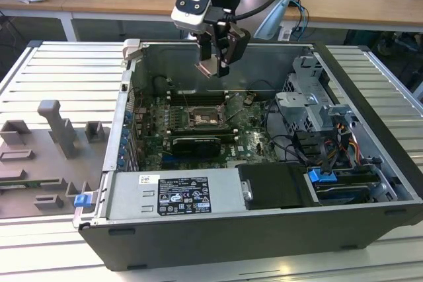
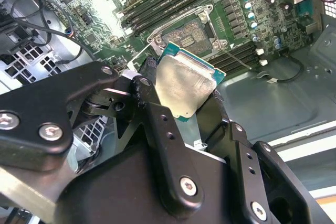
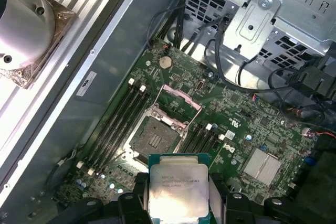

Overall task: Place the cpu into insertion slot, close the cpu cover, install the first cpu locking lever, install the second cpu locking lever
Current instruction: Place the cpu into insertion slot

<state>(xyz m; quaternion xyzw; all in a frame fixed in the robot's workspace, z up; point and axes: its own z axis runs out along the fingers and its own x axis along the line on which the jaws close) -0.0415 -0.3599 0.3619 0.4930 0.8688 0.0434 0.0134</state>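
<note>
Black gripper [image 2: 181, 90] closed on opposite edges of small square cpu with pale silvery metal face [image 3: 177, 190]. Chip held in air above slot, well apart from it. Square insertion slot with dark centre and silvery rim [image 3: 156, 137] sits in green board, nothing seated in it. Thin silvery frame-shaped cpu cover [image 3: 184, 97] stands raised at one edge of slot. Dark open computer case [image 1: 218, 239] encloses slot. Ribbed grey metal table [image 1: 39, 70] lies beneath case.

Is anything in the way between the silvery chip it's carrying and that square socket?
No. In the exterior view, only open air separates the cpu from the insertion slot beneath it.
</note>
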